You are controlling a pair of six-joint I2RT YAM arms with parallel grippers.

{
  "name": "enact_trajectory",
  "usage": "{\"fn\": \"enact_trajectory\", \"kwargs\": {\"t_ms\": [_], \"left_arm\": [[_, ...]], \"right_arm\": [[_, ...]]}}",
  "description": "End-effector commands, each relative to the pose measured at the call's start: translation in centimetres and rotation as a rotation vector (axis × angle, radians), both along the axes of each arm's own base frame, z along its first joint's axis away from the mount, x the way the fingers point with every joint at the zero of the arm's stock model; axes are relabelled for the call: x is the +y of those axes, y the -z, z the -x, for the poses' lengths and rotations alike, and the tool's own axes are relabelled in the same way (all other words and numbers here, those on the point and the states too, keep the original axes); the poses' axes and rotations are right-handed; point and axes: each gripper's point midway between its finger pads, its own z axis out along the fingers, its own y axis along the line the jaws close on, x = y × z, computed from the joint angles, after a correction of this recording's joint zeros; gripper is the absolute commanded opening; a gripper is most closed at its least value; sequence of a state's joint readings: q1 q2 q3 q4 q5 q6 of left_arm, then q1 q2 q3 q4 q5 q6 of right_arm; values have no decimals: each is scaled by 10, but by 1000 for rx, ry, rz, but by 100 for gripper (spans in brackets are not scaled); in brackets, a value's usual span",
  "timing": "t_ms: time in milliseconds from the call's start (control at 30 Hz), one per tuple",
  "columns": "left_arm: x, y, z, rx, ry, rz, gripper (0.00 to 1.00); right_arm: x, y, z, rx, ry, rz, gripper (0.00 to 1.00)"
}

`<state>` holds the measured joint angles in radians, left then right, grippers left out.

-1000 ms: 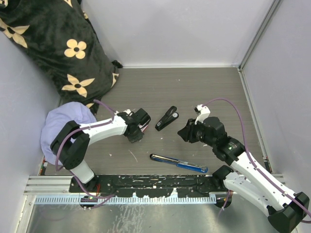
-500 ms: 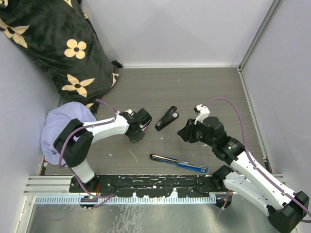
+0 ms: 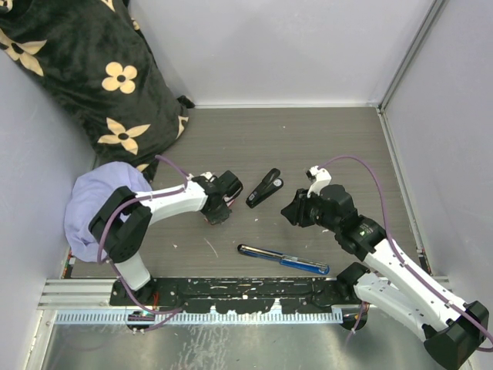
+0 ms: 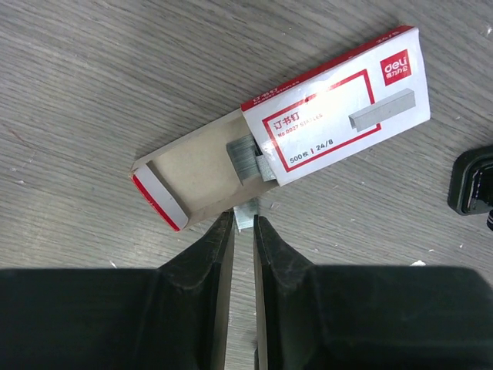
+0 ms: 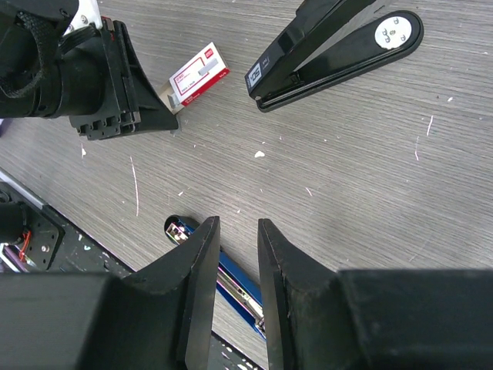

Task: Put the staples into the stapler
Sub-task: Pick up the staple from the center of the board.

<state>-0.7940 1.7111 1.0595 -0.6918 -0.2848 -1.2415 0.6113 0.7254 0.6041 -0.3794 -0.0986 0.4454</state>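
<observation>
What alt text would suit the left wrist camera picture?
A white and red box of staples lies on the grey wooden table, its cardboard tray slid partly out. The dark fingers of the left gripper, set narrowly, bracket a short staple strip.

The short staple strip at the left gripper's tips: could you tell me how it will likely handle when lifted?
The staple strip looks small and thin, so it is probably very light. Its shiny metal may slip or twist in the left gripper. As a row of separate staples, it might break apart under pressure.
</observation>
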Motion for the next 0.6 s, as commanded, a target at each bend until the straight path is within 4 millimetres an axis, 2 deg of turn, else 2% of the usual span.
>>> {"fn": "enact_trajectory", "kwargs": {"t_ms": [0,333,567], "left_arm": [[-2,-5,-10,-36,0,-15,18],[2,-4,-6,-30,-3,-17,16],[4,1,-3,-16,-3,-26,5]], "right_arm": [[3,-21,-7,-63,-3,-27,33],[3,-20,-8,-59,-2,-25,33],[3,-18,-8,-55,0,-21,33]]}}
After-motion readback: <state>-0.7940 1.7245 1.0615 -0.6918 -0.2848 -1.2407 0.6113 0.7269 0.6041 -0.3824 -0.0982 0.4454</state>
